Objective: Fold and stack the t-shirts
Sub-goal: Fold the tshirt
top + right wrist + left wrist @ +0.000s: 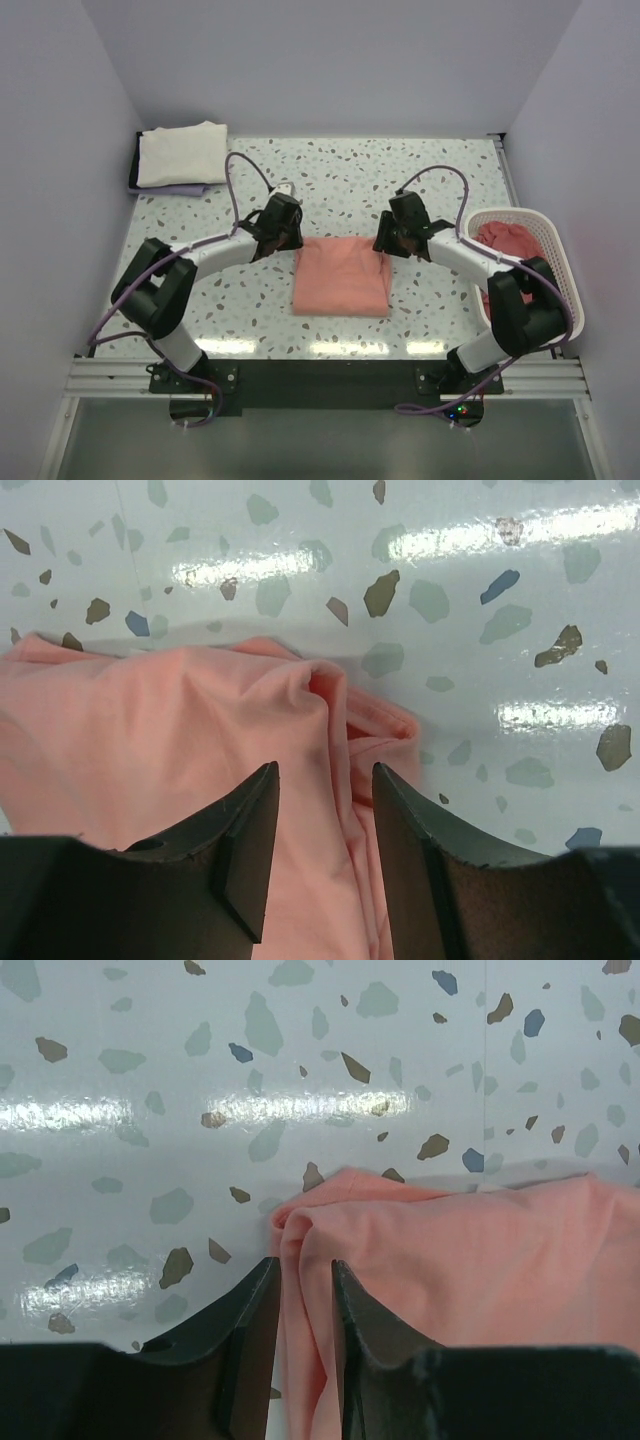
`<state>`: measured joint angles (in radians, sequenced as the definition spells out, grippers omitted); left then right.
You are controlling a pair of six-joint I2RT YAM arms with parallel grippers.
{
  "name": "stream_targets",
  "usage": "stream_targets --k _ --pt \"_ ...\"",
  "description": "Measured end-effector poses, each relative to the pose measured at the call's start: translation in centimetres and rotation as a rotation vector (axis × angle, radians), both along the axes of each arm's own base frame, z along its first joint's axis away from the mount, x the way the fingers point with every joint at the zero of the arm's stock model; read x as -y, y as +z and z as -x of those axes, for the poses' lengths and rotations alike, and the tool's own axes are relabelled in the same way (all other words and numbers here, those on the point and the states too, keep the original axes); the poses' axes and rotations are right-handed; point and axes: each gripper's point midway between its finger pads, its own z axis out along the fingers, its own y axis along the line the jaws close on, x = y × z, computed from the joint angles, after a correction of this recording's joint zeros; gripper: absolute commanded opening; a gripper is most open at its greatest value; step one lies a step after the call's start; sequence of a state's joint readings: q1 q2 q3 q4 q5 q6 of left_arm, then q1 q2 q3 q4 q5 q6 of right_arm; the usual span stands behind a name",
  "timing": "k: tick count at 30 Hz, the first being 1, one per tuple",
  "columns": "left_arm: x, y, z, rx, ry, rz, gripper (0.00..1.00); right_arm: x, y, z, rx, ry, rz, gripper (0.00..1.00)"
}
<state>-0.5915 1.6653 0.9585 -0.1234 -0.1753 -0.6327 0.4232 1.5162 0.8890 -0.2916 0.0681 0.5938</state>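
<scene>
We see the pink shirt [342,278] folded into a rectangle at the middle of the table [330,180]. The left gripper [290,243] sits at the shirt's 10 o'clock corner. In its wrist view this gripper [304,1263] is parted narrowly, with the shirt's [480,1260] edge fold lying in the gap. The right gripper [385,243] sits at the 2 o'clock corner. Its own view shows it [326,767] parted wider, straddling a rumpled fold of the shirt [170,730]. A folded cream shirt [182,152] lies at the table's 10 o'clock corner. Red shirts [508,240] fill the basket [512,212] at 3 o'clock.
</scene>
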Motion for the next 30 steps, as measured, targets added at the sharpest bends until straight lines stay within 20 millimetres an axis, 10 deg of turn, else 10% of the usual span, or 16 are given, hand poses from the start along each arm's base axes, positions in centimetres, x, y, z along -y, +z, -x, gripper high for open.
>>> stream_targets --k 30 --pt "1.1 -0.9 -2.4 0.011 -0.017 0.069 0.2 -0.3 -1.8 -2.6 0.021 -0.054 0.015 0.39"
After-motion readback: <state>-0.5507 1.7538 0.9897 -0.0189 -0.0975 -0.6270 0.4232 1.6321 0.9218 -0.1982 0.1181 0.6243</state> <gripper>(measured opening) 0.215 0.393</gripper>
